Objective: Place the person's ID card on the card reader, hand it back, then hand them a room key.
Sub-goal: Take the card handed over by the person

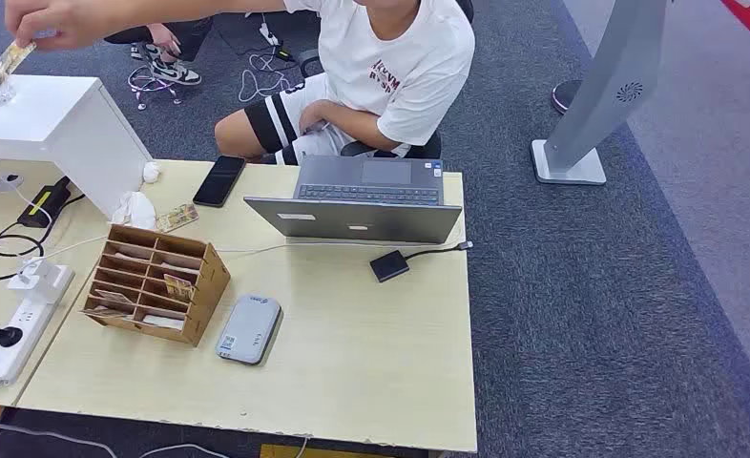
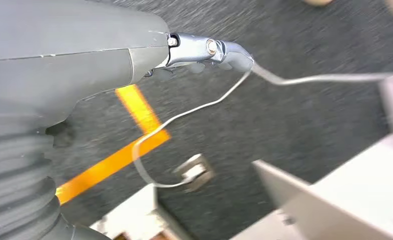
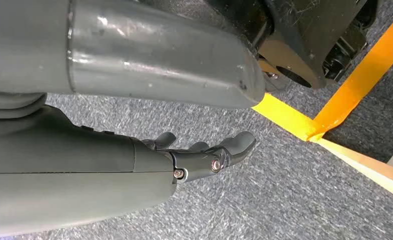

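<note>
A person in a white T-shirt sits behind the table and reaches one hand out at the far left, holding a card [image 1: 13,55] above the white counter [image 1: 47,119]. The grey card reader [image 1: 249,329] lies flat on the table near its front. Left of it stands a wooden slotted box [image 1: 156,283] with several cards in its slots. My left hand [image 2: 199,55] hangs over the carpet with nothing in it. My right hand [image 3: 204,152] also hangs above the floor, its fingers apart and empty.
An open laptop [image 1: 366,200] stands at the table's back, with a black phone [image 1: 219,179] and a loose card [image 1: 177,217] to its left. A small black hub [image 1: 389,264] lies on its cable. A power strip [image 1: 23,324] and cables sit far left.
</note>
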Robot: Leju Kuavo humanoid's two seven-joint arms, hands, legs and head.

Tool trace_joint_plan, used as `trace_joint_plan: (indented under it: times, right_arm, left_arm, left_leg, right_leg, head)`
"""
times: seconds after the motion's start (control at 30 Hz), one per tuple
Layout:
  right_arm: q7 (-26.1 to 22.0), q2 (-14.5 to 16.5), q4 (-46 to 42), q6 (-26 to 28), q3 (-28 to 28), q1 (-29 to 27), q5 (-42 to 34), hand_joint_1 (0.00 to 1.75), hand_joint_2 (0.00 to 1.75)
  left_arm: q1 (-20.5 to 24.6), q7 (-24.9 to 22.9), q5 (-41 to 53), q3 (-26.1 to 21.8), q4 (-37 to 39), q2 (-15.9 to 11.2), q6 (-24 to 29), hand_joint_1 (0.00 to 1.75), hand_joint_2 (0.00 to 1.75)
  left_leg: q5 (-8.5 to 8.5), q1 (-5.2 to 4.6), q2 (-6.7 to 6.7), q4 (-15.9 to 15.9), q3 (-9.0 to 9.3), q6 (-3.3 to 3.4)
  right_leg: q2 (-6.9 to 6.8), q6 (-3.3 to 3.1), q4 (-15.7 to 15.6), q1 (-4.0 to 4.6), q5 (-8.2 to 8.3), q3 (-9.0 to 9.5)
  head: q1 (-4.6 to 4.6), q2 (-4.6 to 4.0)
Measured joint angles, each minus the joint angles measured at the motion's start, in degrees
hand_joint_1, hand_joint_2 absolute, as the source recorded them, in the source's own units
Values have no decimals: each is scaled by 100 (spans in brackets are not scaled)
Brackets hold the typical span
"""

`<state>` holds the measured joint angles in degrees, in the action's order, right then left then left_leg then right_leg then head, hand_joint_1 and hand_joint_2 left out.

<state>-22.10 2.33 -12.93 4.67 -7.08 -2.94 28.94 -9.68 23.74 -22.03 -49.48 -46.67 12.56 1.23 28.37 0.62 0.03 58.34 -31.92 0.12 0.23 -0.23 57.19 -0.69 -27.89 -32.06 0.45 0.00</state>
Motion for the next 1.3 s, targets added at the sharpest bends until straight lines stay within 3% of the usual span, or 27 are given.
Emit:
trace_joint_plan:
  times: [0.6,0.83,1.07,1.3]
  right_arm:
    - [57,41,140,398,-16,77,215,0,0]
    - [157,45,188,551,-67,96,373,0,0]
    - [242,45,202,596,-214,118,588,0,0]
    - [322,45,202,494,-361,186,742,0,0]
  left_arm:
    - [-1044,800,-1129,736,-3182,361,1238,0,175]
    - [-1255,1103,-1184,809,-4666,469,1495,0,175]
    - [-1089,1332,-720,705,-5902,504,1230,0,175]
    - [-617,1251,422,863,-6098,97,1049,0,175]
  left_leg:
    - [0,0,0,0,3,0]
    - [0,0,0,0,4,0]
    - [-1,0,-1,0,9,0]
    - [-3,1,1,0,17,-2]
  right_leg:
    - [0,0,0,0,0,3]
    - [-1,0,0,0,0,5]
    - [-1,0,0,0,1,8]
    - [3,-2,0,1,2,9]
  head:
    - [0,0]
    - [0,0]
    - [1,0]
    - [0,0]
